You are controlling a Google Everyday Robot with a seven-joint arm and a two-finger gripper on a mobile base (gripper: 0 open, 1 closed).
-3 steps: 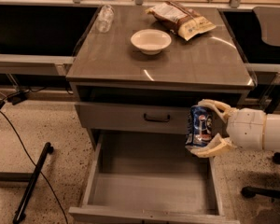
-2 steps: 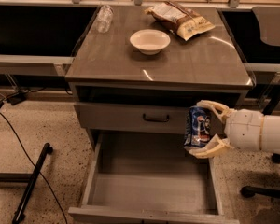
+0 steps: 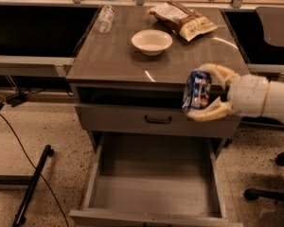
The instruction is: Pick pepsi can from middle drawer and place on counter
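Note:
My gripper [image 3: 204,93] comes in from the right and is shut on the blue pepsi can [image 3: 196,91], which is tilted slightly. It holds the can in the air at the front right of the cabinet, about level with the counter's front edge. The counter [image 3: 113,60] is the glossy grey-brown top of the cabinet. The middle drawer [image 3: 151,178] is pulled open below, and its floor is bare.
On the counter stand a white bowl [image 3: 152,41], a snack bag [image 3: 182,20] at the back right and a clear plastic bottle [image 3: 105,18] at the back left. A shut drawer front with a dark handle [image 3: 158,120] is above the open drawer. An office chair base [image 3: 274,183] is at the right.
My gripper has lifted the pepsi can upward, from beside the shut drawer front to about counter-edge height.

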